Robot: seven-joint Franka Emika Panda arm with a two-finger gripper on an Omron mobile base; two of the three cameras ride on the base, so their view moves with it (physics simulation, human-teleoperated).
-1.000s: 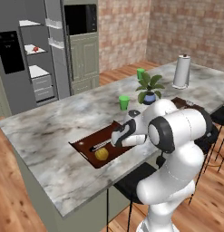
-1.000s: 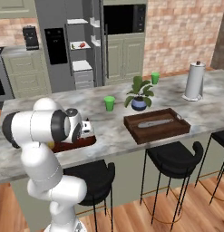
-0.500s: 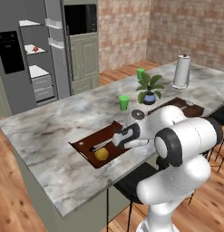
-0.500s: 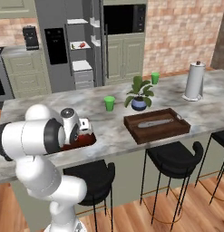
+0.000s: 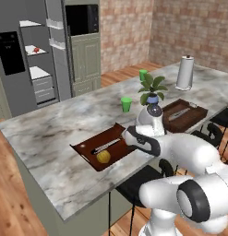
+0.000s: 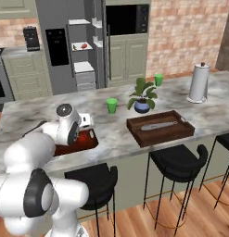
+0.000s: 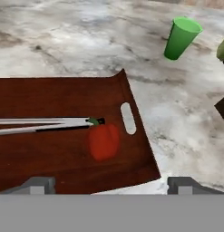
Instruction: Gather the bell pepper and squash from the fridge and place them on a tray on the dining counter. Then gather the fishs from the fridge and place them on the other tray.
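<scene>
Since a second ago our gripper [image 7: 111,183] has let go and spread wide — its two finger tips [image 7: 38,185] now stand far apart at the bottom of the hand view, with nothing between them. We see the bell pepper [image 7: 104,141] lying free on the dark wooden tray [image 7: 50,99] just ahead of the tips, its green stem touching the end of a long silvery strip [image 7: 41,123] that runs across the tray. A slot handle is cut into the tray's near end, just beside the pepper.

From the left base view, the squash [image 5: 104,157] sits in the same tray [image 5: 90,144] near its front edge, on the dining counter [image 5: 55,129], while our white arm bends low over the tray's right end. In the right base view the arm covers most of that tray [image 6: 83,142].

Farther along the marble top we find a second tray [image 6: 161,127] holding silvery-grey tongs [image 6: 157,125] — beside it a potted plant [image 6: 143,96] and a green cup [image 6: 111,105]. Another green cup [image 6: 158,79] and a paper-towel roll [image 6: 198,83] stand toward the far end. Black stools [image 6: 178,161] line the near side.

Behind the counter the fridge [image 6: 65,46] stands with a door open, and a small reddish item [image 6: 83,46] lies on one of its shelves.
</scene>
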